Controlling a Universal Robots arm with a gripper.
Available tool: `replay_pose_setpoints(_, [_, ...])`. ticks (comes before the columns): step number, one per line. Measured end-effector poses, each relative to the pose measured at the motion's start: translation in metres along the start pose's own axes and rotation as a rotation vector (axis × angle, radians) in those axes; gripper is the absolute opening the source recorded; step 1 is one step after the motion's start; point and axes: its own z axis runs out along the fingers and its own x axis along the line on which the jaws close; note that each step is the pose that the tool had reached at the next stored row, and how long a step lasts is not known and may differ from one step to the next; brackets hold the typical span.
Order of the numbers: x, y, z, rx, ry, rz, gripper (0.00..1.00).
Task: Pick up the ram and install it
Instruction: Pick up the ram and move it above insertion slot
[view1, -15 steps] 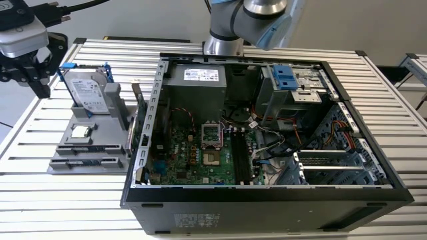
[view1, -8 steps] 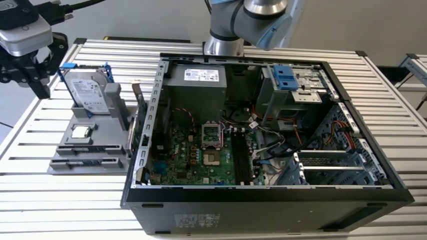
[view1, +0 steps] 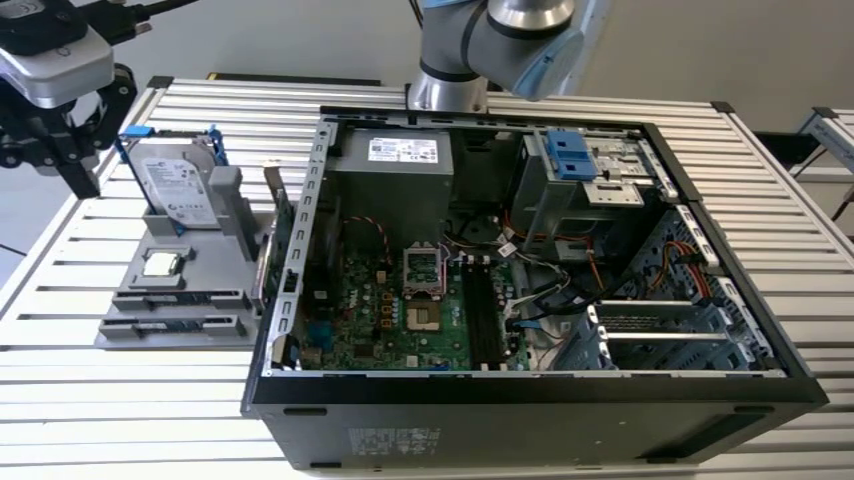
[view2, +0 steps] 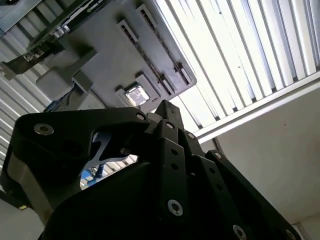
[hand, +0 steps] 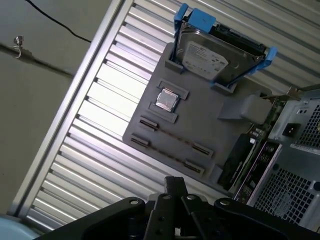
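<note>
Pick-up stage, probably: gripper hangs over the gray tray, looks closed and empty. Grabbing the ram would need it opened and squared to that thin edge.

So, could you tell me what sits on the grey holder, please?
The grey holder carries a hard drive in a blue frame, a square silver chip and a green card on edge. Its long slots hold thin ram sticks.
</note>
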Motion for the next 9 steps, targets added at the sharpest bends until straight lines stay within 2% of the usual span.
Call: replay_pose_setpoints(9, [0.0, 0.0, 0.0, 0.0037, 0.0042, -0.076, 0.0])
